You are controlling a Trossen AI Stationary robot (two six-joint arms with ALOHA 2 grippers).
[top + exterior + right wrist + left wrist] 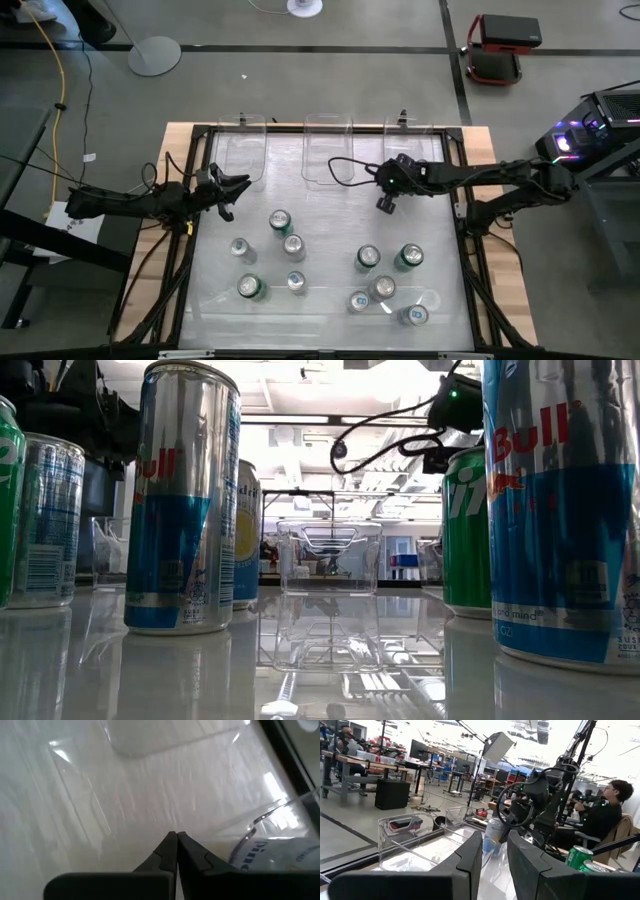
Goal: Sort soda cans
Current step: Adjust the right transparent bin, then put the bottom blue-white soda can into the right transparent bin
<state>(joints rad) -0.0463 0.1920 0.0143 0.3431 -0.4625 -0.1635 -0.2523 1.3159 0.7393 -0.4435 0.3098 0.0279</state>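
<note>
From above, ten cans [293, 246] stood scattered over the lower half of the white table [330, 210], in a left cluster and a right cluster. Three clear bins [327, 145] lined the table's upper edge; whether any held a can could not be told here. The left gripper [232, 190] hovered at the table's upper left, holding nothing. The right gripper [385, 203] hung right of centre, just below the bins, also empty.

At table height, tall cans [186, 500] filled the frame's left and right edges, with a bin [329, 557] far off at centre that looked empty.

The left wrist view showed the left fingers [470, 865] a narrow gap apart, gripping nothing, with what seemed a pale can [492, 836] sitting in a bin [402, 835] beyond and green cans [579, 856] at lower right.

The right wrist view showed the right fingers [170, 851] pressed shut on nothing, above bare table, with a can [270, 851] inside a bin's curved wall at lower right.

Judging by this, sorting had barely begun: perhaps one can binned, ten left.
</note>
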